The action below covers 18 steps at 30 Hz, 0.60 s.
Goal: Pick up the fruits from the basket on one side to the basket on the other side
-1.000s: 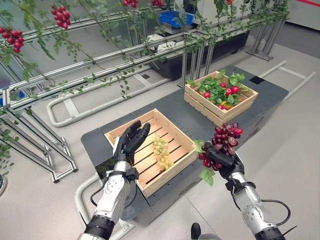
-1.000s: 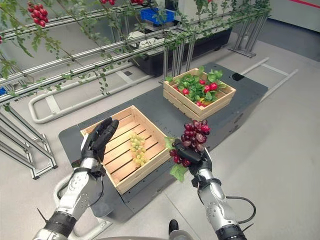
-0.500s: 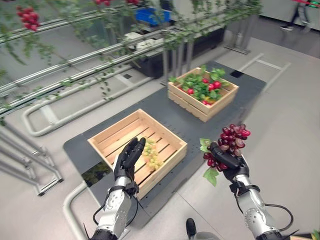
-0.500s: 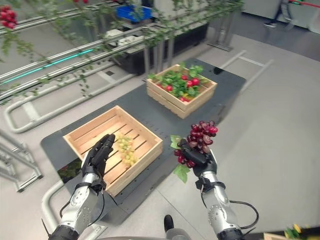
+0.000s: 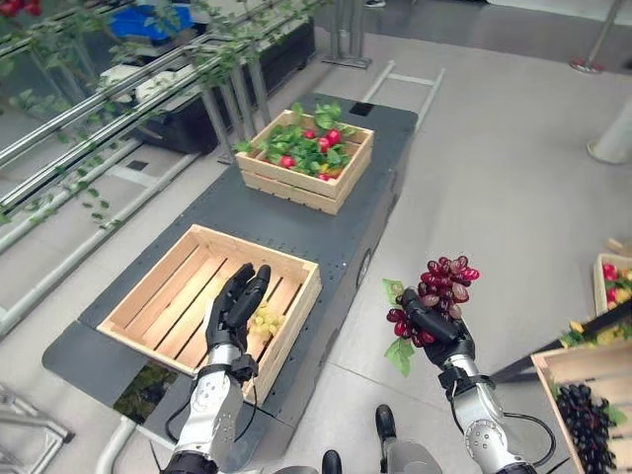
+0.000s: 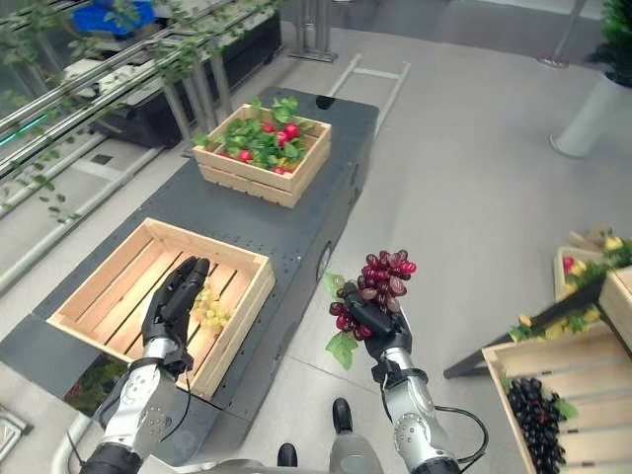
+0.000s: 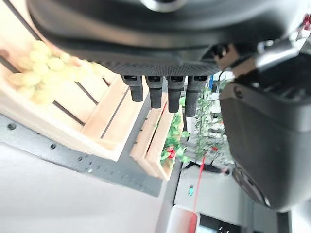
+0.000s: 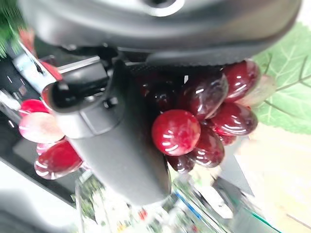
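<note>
A long dark grey tabletop (image 5: 326, 232) stands on the pale floor (image 5: 513, 168) and carries two wooden crates. The bigger, nearly empty crate (image 5: 148, 296) sits at the near end of the tabletop, and a small bunch of green grapes (image 5: 264, 321) lies on its slats close to the near right wall. The second crate (image 5: 296, 183) sits at the far end, well apart from the first one, and it is full of green leaves with red fruits (image 5: 331, 136) among them.

At the far right of the floor there is another wooden crate (image 6: 583, 380) with a bunch of dark grapes (image 6: 533, 415) inside, and behind it a further crate (image 5: 598, 286) with red and yellow fruit.

The left hand (image 5: 233, 311) is raised over the near right part of the nearly empty crate, its fingers (image 7: 158, 92) straight and loose, holding nothing. The right hand (image 5: 434, 324) is off the right edge of the tabletop, above the floor, and its fingers are curled around a bunch of red grapes (image 5: 446, 281); a green leaf (image 5: 400, 357) hangs below the bunch. In the right wrist view the red grapes press against the palm and the thumb (image 8: 116, 145).
</note>
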{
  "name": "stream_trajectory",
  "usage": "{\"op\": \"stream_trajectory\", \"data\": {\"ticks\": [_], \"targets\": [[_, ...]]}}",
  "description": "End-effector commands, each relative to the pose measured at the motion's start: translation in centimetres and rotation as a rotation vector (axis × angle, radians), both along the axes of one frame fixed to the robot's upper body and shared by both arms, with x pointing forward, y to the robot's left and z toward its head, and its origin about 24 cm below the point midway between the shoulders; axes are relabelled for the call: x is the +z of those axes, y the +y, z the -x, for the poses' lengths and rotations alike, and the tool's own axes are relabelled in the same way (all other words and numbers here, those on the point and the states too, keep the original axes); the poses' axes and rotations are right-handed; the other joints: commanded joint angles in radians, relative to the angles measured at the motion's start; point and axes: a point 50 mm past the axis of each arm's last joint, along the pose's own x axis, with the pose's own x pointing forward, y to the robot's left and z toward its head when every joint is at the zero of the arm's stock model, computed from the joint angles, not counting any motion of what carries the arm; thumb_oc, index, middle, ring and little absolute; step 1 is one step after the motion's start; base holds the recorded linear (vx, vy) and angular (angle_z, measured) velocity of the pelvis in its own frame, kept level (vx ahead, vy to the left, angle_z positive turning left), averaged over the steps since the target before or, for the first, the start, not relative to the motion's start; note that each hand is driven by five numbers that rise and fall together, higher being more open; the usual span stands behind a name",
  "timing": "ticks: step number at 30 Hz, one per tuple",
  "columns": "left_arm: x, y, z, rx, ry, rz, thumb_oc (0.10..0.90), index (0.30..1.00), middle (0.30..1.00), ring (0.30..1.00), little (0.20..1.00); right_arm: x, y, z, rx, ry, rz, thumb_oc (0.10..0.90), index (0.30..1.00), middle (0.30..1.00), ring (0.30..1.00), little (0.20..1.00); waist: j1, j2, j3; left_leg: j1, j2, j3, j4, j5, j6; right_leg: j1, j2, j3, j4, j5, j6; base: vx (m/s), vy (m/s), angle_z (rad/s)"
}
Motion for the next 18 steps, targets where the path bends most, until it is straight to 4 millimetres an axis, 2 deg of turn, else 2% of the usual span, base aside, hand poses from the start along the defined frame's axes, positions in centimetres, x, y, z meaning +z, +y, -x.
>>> {"op": "stream_trajectory", "data": {"ticks": [1,2,3,5,6,7,8,10,15,18], "targets": [[6.4,1.6,-2.1,-0.012,-0.308,-0.058,0.800,0.900,0.900,0.900,0.900,7.1,1.0,-3.3,0.030,-0.409,-0.058,0.400,0.300,0.300,0.300,0.300,0.014,0.011,-0.041,-0.021,0.010,-0.130,0.052,-0.110,-0.061,0.018,-0.026,0.015,0.169,-0.013,0.024,-0.16,-0.008,-0.74],[6.4,1.7,-2.1,-0.009,-0.308,-0.047,0.800,0.900,0.900,0.900,0.900,7.2,1.1,-3.3,0.027,-0.409,-0.059,0.400,0.300,0.300,0.300,0.300,0.018,0.019,-0.051,-0.026,0.018,-0.133,0.041,-0.101,-0.050,0.023,-0.034,0.018,0.285,-0.064,0.001,-0.13,-0.068,-0.39],[6.3,1.7,-2.1,-0.005,-0.309,-0.039,0.800,0.900,0.900,0.900,0.900,7.1,1.1,-3.2,0.028,-0.404,-0.059,0.400,0.300,0.300,0.300,0.300,0.021,0.019,-0.058,-0.033,0.024,-0.131,0.048,-0.105,-0.043,0.034,-0.041,0.015,0.339,-0.102,-0.016,-0.11,-0.120,-0.36],[6.2,1.5,-2.3,-0.001,-0.309,-0.031,0.800,0.900,0.900,0.900,0.900,6.8,1.2,-3.2,0.031,-0.390,-0.058,0.400,0.300,0.300,0.300,0.300,0.023,0.013,-0.065,-0.042,0.030,-0.125,0.064,-0.111,-0.039,0.054,-0.041,0.010,0.351,-0.138,-0.029,-0.05,-0.150,-0.22],[6.0,1.0,-2.6,-0.003,-0.309,-0.021,0.800,0.900,0.900,0.900,0.900,6.5,1.3,-3.2,0.030,-0.370,-0.058,0.400,0.300,0.300,0.300,0.300,0.021,0.000,-0.071,-0.053,0.037,-0.126,0.084,-0.113,-0.042,0.094,-0.023,0.018,0.290,-0.177,-0.038,-0.03,-0.315,-0.11],[5.4,0.3,-2.9,0.007,-0.291,-0.001,0.800,0.900,0.900,0.900,0.900,5.4,1.5,-3.0,0.046,-0.325,-0.054,0.400,0.300,0.300,0.300,0.300,0.028,-0.024,-0.093,-0.070,0.048,-0.104,0.113,-0.123,-0.062,0.182,0.004,0.002,0.105,-0.196,-0.041,-0.03,-0.320,-0.08],[5.3,0.1,-2.9,0.015,-0.285,0.006,0.800,0.900,0.900,0.900,0.900,5.3,1.6,-3.0,0.055,-0.314,-0.055,0.400,0.300,0.300,0.300,0.300,0.028,-0.027,-0.095,-0.069,0.051,-0.100,0.111,-0.120,-0.066,0.188,0.010,0.004,0.089,-0.193,-0.040,-0.06,-0.335,-0.36],[5.3,-1.5,-3.5,0.005,-0.288,0.039,0.800,0.900,0.900,0.900,0.900,5.1,2.4,-3.3,0.136,-0.300,-0.013,0.400,0.300,0.300,0.300,0.300,0.019,-0.043,-0.112,-0.058,0.070,-0.087,0.064,-0.091,-0.097,0.232,0.054,0.036,-0.039,-0.187,-0.046,-0.06,-0.232,-0.62],[4.3,-2.0,-3.1,0.016,-0.243,0.098,0.800,0.900,0.900,0.900,0.900,4.1,1.8,-2.7,0.153,-0.227,0.028,0.400,0.300,0.300,0.300,0.300,0.000,-0.056,-0.140,-0.043,0.075,-0.086,0.024,-0.074,-0.111,0.263,0.088,0.061,-0.101,-0.182,-0.068,-0.01,-0.134,-0.35],[3.8,-2.2,-2.7,0.006,-0.243,0.150,0.800,0.900,0.900,0.900,0.900,3.5,1.5,-2.1,0.133,-0.211,0.043,0.400,0.300,0.300,0.300,0.300,-0.015,-0.066,-0.142,-0.057,0.079,-0.073,0.075,-0.090,-0.119,0.256,0.104,0.083,-0.089,-0.191,-0.086,-0.01,-0.110,-0.06]]}}
